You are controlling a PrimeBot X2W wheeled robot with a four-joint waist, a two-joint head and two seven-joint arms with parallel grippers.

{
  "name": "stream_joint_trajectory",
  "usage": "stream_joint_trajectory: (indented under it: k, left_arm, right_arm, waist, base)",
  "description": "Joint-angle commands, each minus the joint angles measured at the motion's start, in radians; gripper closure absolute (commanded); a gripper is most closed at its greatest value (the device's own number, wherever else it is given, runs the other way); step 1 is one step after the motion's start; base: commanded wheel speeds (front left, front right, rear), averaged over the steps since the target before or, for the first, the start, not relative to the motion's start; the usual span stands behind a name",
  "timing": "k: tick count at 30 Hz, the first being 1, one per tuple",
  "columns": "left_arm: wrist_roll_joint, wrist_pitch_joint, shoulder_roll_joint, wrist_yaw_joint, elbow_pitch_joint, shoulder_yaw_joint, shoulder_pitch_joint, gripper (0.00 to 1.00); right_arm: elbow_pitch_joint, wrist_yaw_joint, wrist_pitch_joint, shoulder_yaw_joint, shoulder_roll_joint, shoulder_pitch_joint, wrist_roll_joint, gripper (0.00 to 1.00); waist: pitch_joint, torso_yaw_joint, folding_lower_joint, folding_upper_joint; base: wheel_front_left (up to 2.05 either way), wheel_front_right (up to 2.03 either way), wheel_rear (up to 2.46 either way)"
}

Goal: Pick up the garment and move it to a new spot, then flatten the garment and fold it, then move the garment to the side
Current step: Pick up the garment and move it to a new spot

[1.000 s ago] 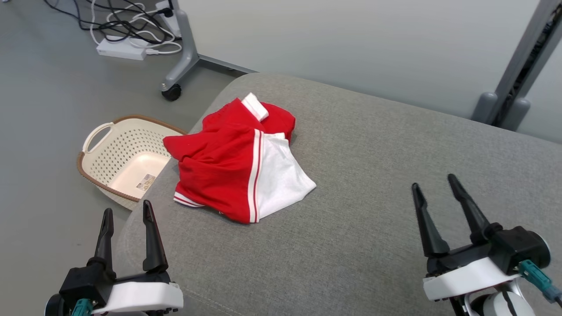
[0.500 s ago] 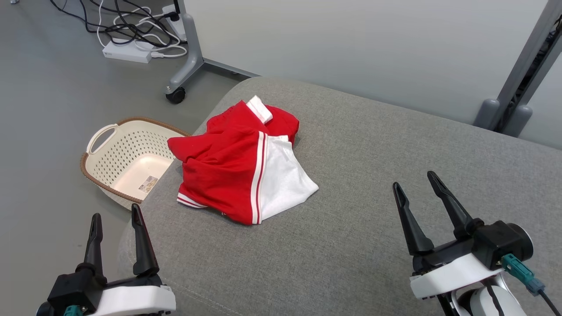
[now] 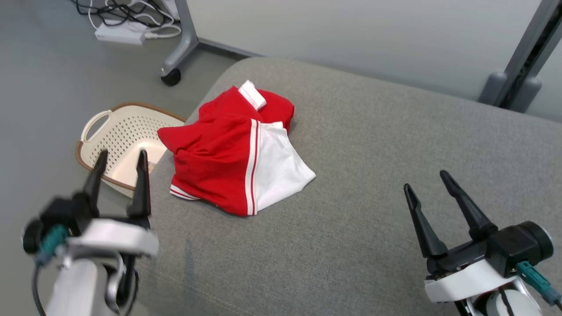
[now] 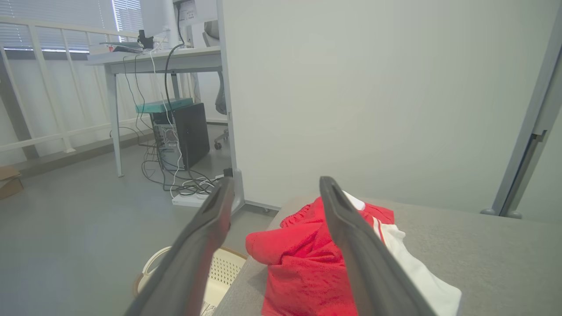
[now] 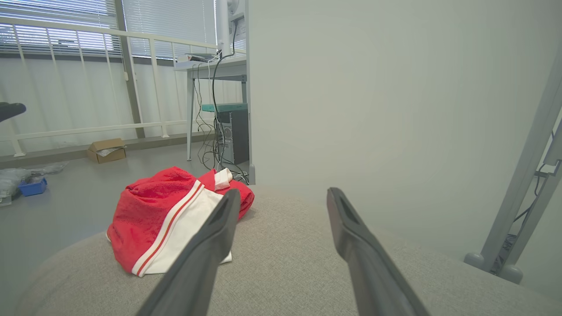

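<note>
Both spread, empty | left pincer [image 3: 123, 152] near garment [image 3: 219, 162], fingers forward | right pincer [image 3: 425, 180] well apart

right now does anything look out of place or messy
The garment lies crumpled in a heap near the cushion's left edge, a red corner poking out toward the basket on the floor. Nothing looks spilled or damaged.

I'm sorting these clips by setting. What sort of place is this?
Probably an office or lab rather than a home: a desk with a computer tower under it, loose cables and a power strip on the bare grey floor, and a wheeled partition.
</note>
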Motion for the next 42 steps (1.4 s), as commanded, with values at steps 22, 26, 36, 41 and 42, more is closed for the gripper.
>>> stream_joint_trajectory:
  k: [22, 26, 36, 41, 42]
  left_arm:
    - [-0.357, 0.690, 0.178, -0.104, 0.396, -0.251, -0.587, 0.00]
    - [-0.363, 0.735, 0.211, -0.104, 0.434, -0.298, -0.621, 0.00]
    - [-0.356, 0.795, 0.197, -0.103, 0.535, -0.349, -0.692, 0.00]
    - [-0.364, 0.802, 0.189, -0.099, 0.565, -0.349, -0.703, 1.00]
    - [-0.365, 0.796, 0.189, -0.096, 0.570, -0.347, -0.706, 1.00]
  right_arm:
    - [-0.089, 0.000, 0.013, 0.024, -0.084, -0.086, -0.001, 0.00]
    - [-0.095, 0.000, 0.010, 0.025, -0.091, -0.094, -0.001, 0.00]
    - [-0.097, 0.000, 0.008, 0.028, -0.100, -0.112, 0.000, 0.00]
    - [-0.093, 0.000, 0.006, 0.027, -0.099, -0.113, 0.002, 0.00]
    - [-0.092, 0.000, 0.006, 0.028, -0.099, -0.113, 0.003, 0.00]
  waist:
    - [0.220, -0.138, -0.0001, 0.0000]
    - [0.238, -0.147, -0.0001, 0.0000]
    - [0.273, -0.161, -0.0001, 0.0000]
    - [0.274, -0.165, -0.0001, 0.0000]
    - [0.273, -0.166, -0.0001, 0.0000]
  base:
    - [0.00, 0.00, 0.00]
    - [0.00, 0.00, 0.00]
    - [0.00, 0.00, 0.00]
    - [0.00, 0.00, 0.00]
    - [0.00, 0.00, 0.00]
